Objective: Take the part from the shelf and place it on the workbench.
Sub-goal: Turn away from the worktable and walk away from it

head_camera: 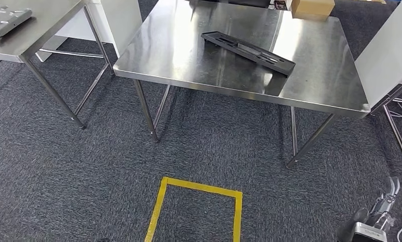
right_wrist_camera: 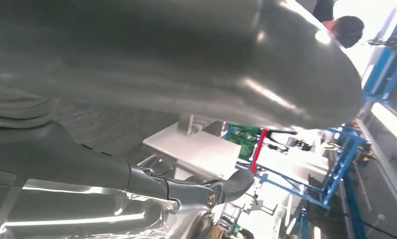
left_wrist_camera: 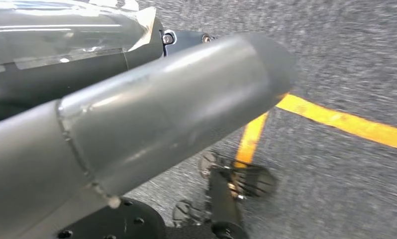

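A long black flat part [head_camera: 248,51] lies at an angle on the steel workbench [head_camera: 189,65], near its middle. Neither hand is touching it. My right hand [head_camera: 383,209] hangs low over the carpet, right of the workbench and well short of it. In the right wrist view the right hand [right_wrist_camera: 201,191] has its dark fingers stretched out with nothing in them. The left hand [left_wrist_camera: 151,114] hangs above the carpet, its thick grey thumb and dark fingers extended and empty.
A second steel table [head_camera: 32,35] at the far left carries a grey metal plate [head_camera: 5,20]. A cardboard box [head_camera: 312,7] sits at the workbench's far edge. A yellow tape square [head_camera: 199,201] marks the carpet before me. Blue racking [right_wrist_camera: 346,164] stands to the side.
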